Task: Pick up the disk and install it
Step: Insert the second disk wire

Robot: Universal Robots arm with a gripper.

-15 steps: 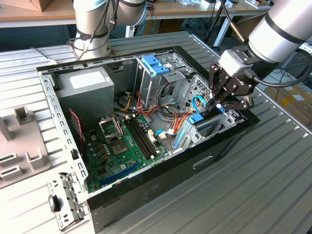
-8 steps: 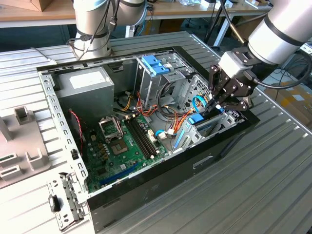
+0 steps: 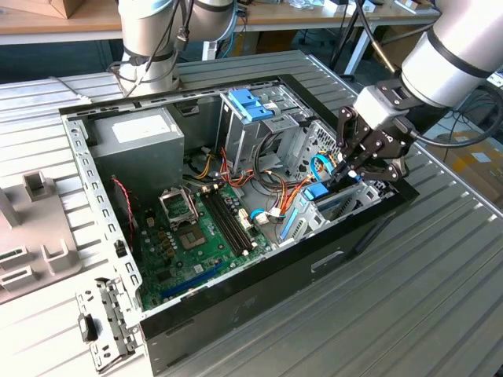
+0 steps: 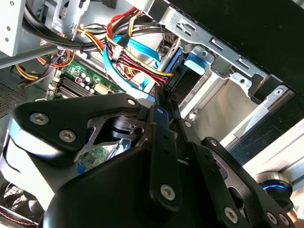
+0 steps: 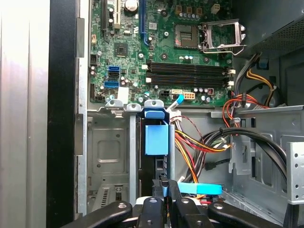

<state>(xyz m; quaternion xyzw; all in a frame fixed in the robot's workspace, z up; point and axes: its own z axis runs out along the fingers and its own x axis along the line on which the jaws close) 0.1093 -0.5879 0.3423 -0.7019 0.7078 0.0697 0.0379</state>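
The open computer case [image 3: 236, 314] lies on the ribbed metal table. At the exterior view's right, my gripper [image 3: 342, 174] reaches down into the case's front bay. The disk [image 3: 336, 206] stands on edge in a narrow slot of that bay, under a light-blue tab [image 5: 156, 137]; its dark edge [image 5: 154, 168] shows in the first wrist view. My gripper [image 5: 165, 183] is shut, with its thin fingers together right at the disk's upper edge. In the second wrist view my gripper [image 4: 164, 95] meets the slot beside blue and coloured cables.
A grey power-supply box [image 3: 145, 137] sits in the case's far corner. A drive cage with blue tabs [image 3: 251, 106] stands behind the green motherboard [image 3: 196, 228]. Cable bundles [image 3: 275, 188] run beside the bay. A loose metal bracket [image 3: 102, 330] lies on the table. Another arm's base [image 3: 149, 39] stands behind.
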